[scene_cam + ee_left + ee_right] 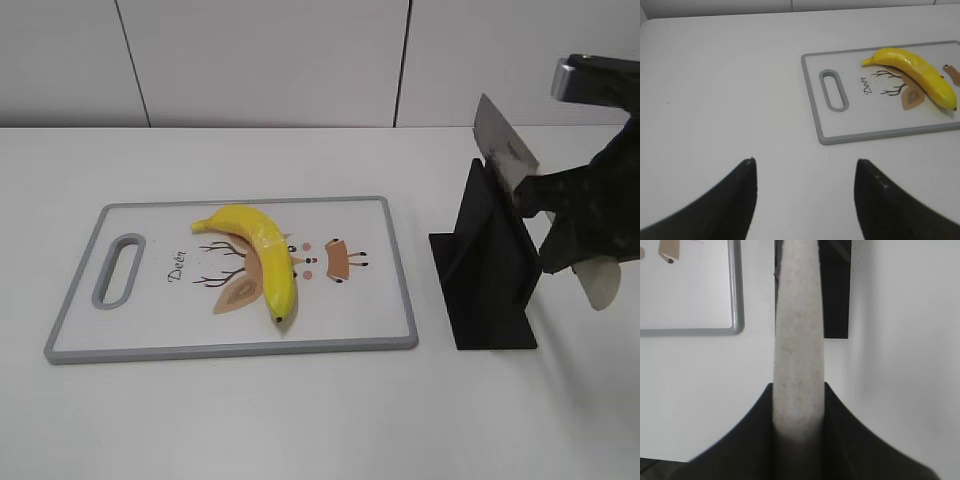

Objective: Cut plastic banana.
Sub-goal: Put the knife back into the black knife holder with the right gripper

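Note:
The yellow plastic banana (258, 256) lies curved on the white, grey-rimmed cutting board (390, 255), dark tip toward the front; it also shows in the left wrist view (917, 75). My right gripper (545, 200) is shut on the pale speckled handle of a knife (797, 340), whose grey blade (505, 150) slants up-left above the black knife stand (485, 260). My left gripper (804, 165) is open and empty over bare table, left of and nearer than the board (812, 95). It is out of the exterior view.
The black knife stand also shows in the right wrist view (835, 295), right of the board's corner (737, 315). The board has a handle slot (118, 270) at its left end and a deer drawing under the banana. White table all round, wall behind.

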